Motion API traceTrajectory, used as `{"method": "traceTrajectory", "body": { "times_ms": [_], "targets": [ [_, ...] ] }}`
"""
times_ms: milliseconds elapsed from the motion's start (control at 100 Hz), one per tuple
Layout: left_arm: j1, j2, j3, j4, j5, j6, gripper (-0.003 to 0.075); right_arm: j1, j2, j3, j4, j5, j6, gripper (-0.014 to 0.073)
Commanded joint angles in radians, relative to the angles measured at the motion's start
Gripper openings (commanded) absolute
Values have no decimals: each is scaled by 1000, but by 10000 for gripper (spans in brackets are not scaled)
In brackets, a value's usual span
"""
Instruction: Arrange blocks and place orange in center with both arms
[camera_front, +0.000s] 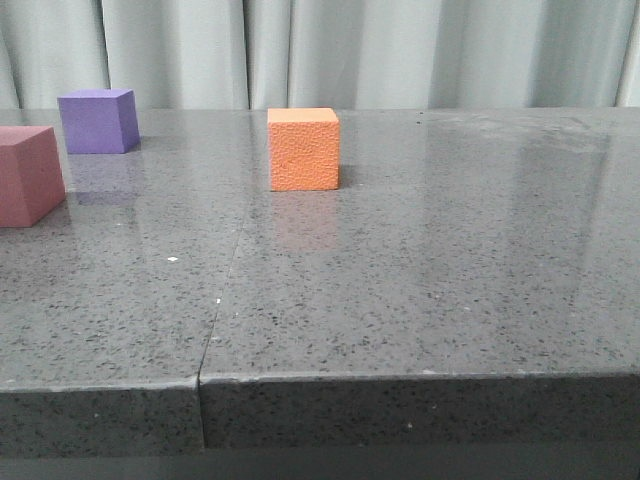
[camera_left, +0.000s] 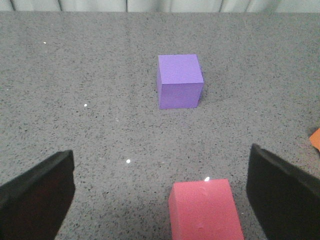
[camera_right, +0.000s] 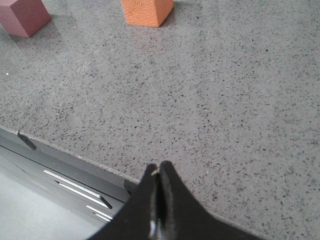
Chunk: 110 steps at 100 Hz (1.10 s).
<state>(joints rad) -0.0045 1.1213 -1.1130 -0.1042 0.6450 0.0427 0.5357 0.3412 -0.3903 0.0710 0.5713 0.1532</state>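
The orange cube (camera_front: 303, 149) stands on the grey stone table (camera_front: 420, 260) near the middle back. The purple cube (camera_front: 97, 120) stands at the back left, and the pink-red cube (camera_front: 28, 175) is at the left edge in front of it. In the left wrist view my left gripper (camera_left: 160, 192) is open wide and empty; the pink-red cube (camera_left: 205, 210) lies between its fingers, nearer the right one, with the purple cube (camera_left: 179, 81) further ahead. My right gripper (camera_right: 159, 170) is shut and empty over the table's front edge, far from the orange cube (camera_right: 146, 11). Neither gripper shows in the front view.
A seam (camera_front: 225, 290) runs through the tabletop from back to front. A grey curtain (camera_front: 400, 50) hangs behind the table. In the right wrist view the table's front edge (camera_right: 70, 150) and a metal frame below it show.
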Motion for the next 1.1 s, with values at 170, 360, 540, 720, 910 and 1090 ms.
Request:
{"method": "traceTrajectory", "body": {
  "times_ms": [170, 360, 540, 720, 910, 1090],
  "targets": [
    [0, 224, -263, -403, 102, 497, 678, 0, 6, -24, -6, -64, -9, -69],
    [-10, 396, -429, -691, 331, 896, 678, 0, 6, -24, -6, -64, -9, -69],
    [-82, 532, -579, -649, 460, 1003, 678, 0, 6, -24, -6, -64, -9, -69],
    [-209, 660, -712, -469, 508, 1005, 669, 0, 6, -24, -6, -64, -9, -69],
    [-328, 748, -787, -349, 483, 1005, 669, 0, 6, -24, -6, -64, -9, -69],
    [-384, 797, -808, -349, 440, 1022, 669, 0, 6, -24, -6, -64, -9, -69]
  ]
}}
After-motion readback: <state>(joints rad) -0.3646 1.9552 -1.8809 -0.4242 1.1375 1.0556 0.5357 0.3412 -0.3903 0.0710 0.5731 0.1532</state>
